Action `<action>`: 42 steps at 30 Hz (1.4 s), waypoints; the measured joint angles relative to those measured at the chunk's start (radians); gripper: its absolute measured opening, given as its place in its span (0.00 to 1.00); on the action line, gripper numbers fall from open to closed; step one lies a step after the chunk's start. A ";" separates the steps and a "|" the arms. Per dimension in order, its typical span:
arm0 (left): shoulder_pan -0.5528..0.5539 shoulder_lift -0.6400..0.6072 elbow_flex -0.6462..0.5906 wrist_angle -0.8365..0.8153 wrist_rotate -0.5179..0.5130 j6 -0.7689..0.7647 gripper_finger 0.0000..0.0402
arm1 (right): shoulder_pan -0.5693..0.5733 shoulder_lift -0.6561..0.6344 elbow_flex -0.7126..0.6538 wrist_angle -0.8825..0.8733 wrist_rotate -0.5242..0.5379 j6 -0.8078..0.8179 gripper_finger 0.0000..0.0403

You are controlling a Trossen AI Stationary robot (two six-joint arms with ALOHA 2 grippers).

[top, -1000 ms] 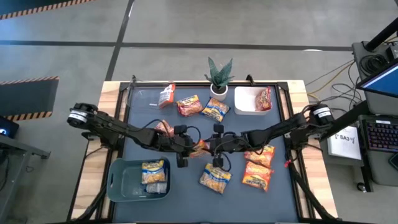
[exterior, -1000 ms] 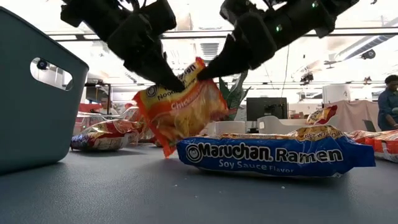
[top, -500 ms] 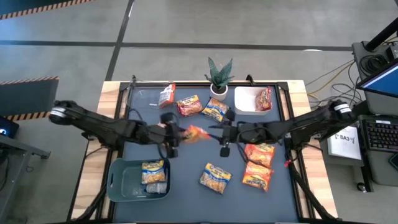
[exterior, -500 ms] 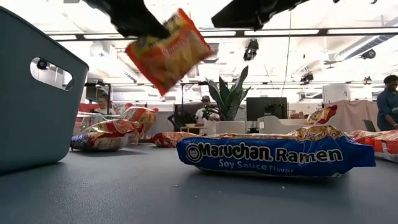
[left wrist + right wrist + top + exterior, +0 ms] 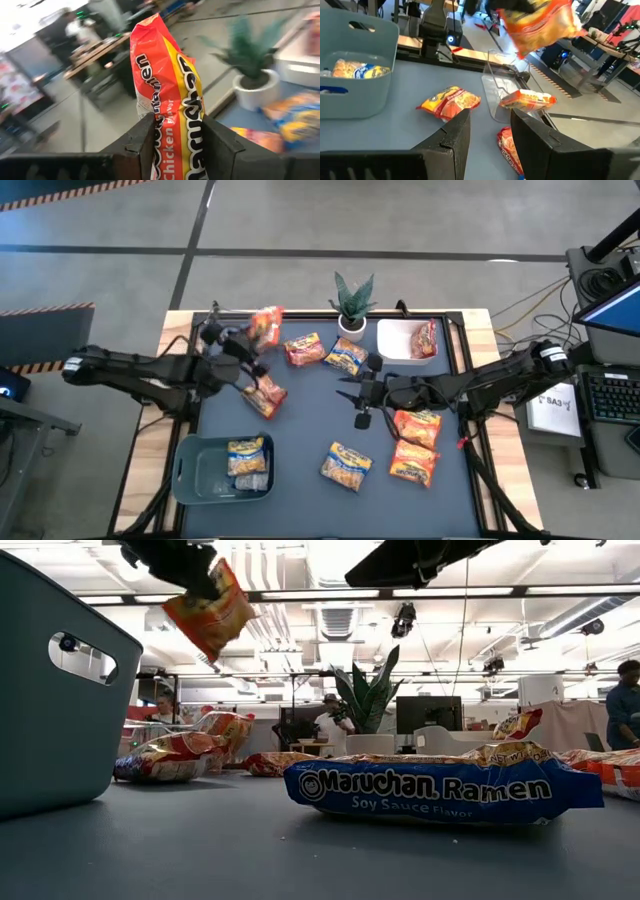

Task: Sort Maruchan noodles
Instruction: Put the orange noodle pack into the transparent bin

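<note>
Orange crinkly plastic Chicken-flavour ramen packet (image 5: 167, 95), clamped in left end effector (image 5: 262, 332), should stay gripped until above its matching pile; right end effector (image 5: 490, 125) empty, narrowly parted.

"Maruchan Ramen, Soy Sauce Flavor" is printed on the blue crinkly plastic packet (image 5: 443, 791); "Chicken Flavor" is read on the orange-and-yellow plastic packet (image 5: 172, 102).

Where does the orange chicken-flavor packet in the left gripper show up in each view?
High view: orange packet at the table's far left corner, left of the potted plant.
Low view: upper left, in the air; plant right of it.
Left wrist view: centre, upright, pinched in the left gripper; plant behind.
Right wrist view: along the picture's upper edge; no plant.
Shared landmark: the plant, in three views.
</note>
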 joint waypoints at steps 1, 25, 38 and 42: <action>0.030 0.000 0.000 0.000 0.000 0.000 0.28 | -0.001 0.000 -0.004 -0.005 -0.001 0.002 0.32; 0.603 0.265 0.172 -0.454 0.453 -0.285 0.28 | -0.003 0.000 -0.045 -0.004 0.026 0.056 0.32; 0.658 0.505 0.335 -0.582 0.561 -0.353 0.28 | -0.003 0.000 -0.060 -0.004 0.026 0.068 0.32; 0.661 0.588 0.375 -0.608 0.564 -0.355 0.28 | -0.003 0.000 -0.062 -0.004 0.026 0.067 0.32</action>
